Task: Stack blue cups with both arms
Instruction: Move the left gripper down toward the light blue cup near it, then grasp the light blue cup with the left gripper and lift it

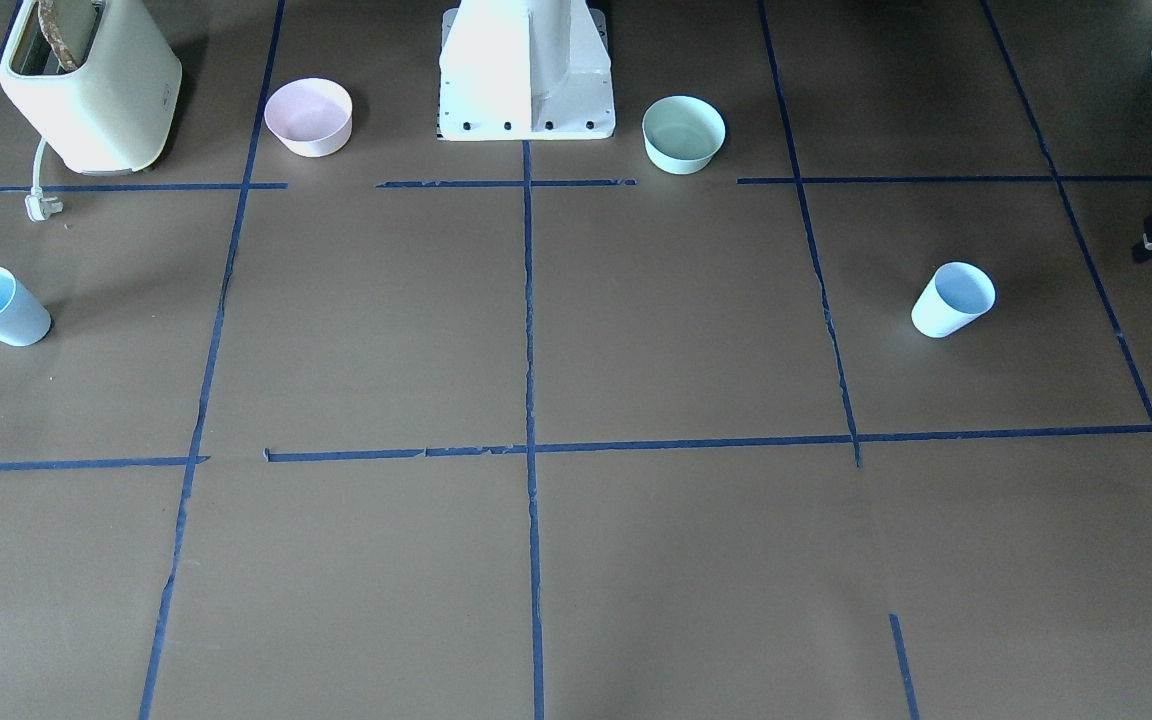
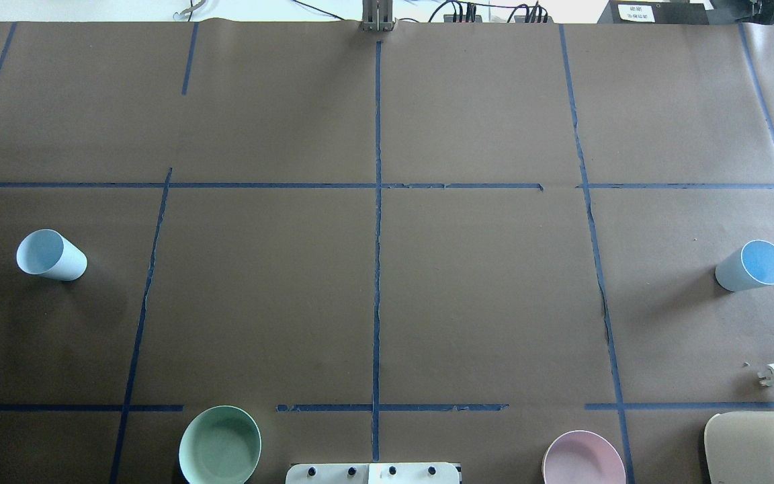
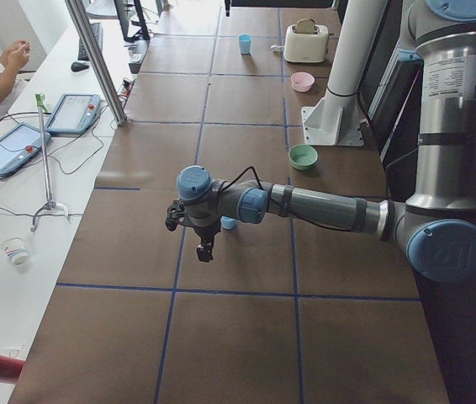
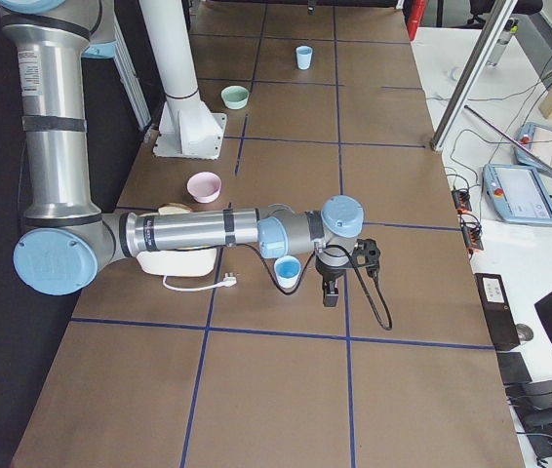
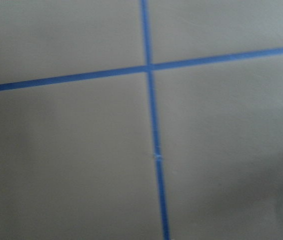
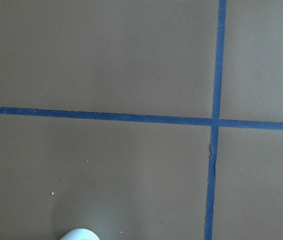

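Left blue cup stands upright, mouth up, close to the left edge of the desk, about midway between the robot's edge and the operators' edge. The right blue cup stands the same way close to the right edge, so the two are well apart. In the side views the left gripper hangs pointing down over the desk near its cup, on the operators' side of it, and the right gripper hangs likewise just beside the other cup. Neither touches a cup, and I cannot tell how wide either gripper's fingers are set. Along the robot's edge a mint-green bowl and a pink bowl flank the white pedestal. A cream toaster sits at the robot-side right corner, its plug lying loose on the desk
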